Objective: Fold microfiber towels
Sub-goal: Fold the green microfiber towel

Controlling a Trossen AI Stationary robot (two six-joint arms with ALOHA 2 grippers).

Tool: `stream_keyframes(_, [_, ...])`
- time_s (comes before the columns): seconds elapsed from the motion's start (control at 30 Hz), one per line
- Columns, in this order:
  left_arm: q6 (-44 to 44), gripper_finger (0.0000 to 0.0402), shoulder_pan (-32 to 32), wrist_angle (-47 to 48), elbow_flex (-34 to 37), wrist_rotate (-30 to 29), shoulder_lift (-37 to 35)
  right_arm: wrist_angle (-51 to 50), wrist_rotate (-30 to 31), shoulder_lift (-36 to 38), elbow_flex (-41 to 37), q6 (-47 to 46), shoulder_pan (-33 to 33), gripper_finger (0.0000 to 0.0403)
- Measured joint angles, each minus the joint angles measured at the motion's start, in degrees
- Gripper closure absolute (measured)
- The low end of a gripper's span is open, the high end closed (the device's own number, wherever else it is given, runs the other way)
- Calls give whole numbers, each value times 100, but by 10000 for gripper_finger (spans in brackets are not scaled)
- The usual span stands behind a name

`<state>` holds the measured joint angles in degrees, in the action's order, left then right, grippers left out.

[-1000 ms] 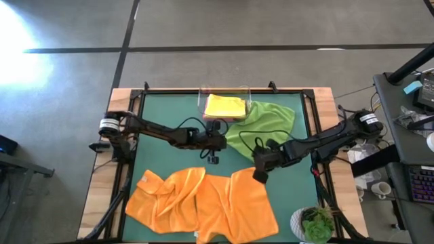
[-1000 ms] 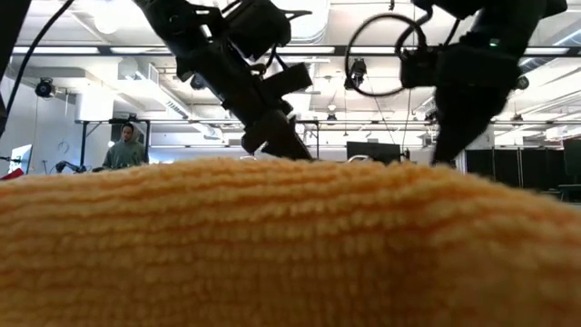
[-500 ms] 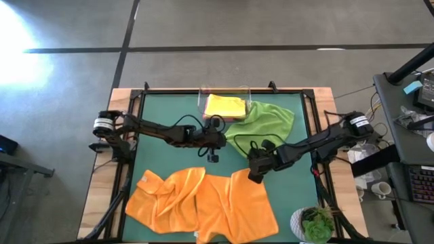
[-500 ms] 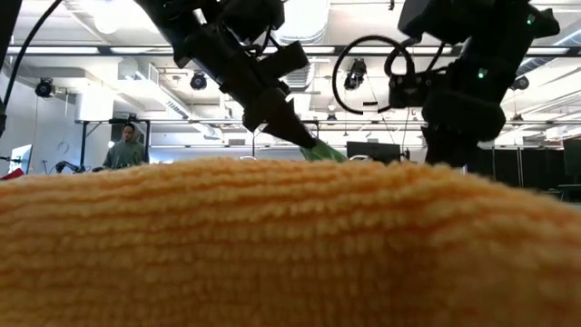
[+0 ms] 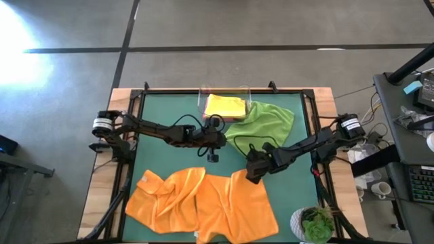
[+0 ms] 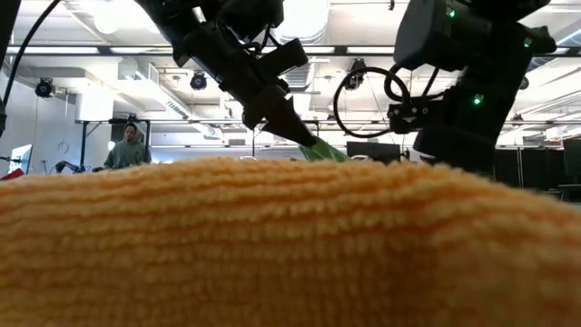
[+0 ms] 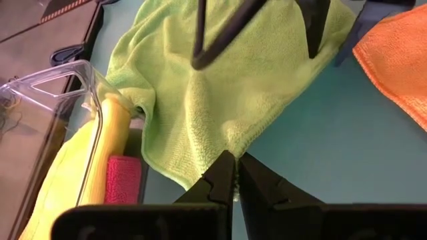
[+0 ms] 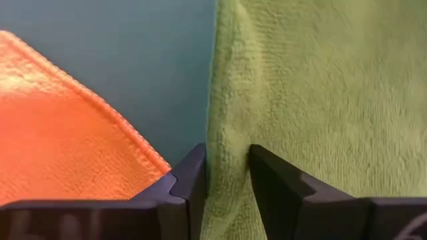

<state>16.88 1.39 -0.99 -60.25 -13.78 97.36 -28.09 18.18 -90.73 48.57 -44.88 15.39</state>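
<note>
Left gripper pinches an edge of the crumpled lime-green microfiber towel (image 5: pixel 261 124); the right is still closing on another.

Left gripper (image 7: pixel 234 175) is fully closed on a corner of that towel, mid-table. Right gripper (image 8: pixel 227 175) has its fingers narrowed around a fold at the towel's near edge, beside the orange cloth's hem. Green towel lies toward the table's far right. Folded yellow towel (image 5: pixel 224 106) and pink one (image 7: pixel 123 179) sit in the clear plastic tray (image 7: pixel 41 87) at the far edge. Two orange microfiber towels (image 5: pixel 203 203) spread along the near edge.
</note>
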Motion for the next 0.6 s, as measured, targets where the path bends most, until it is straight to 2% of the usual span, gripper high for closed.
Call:
stream_keyframes(0.37, [52, 401, 15, 26, 0, -2, -72, -1364, -44, 320, -10, -905, 324, 343])
stream_keyframes(0.6, [317, 401, 36, 28, 0, -7, -90, -1448, -66, 440, -10, -1129, 554, 351])
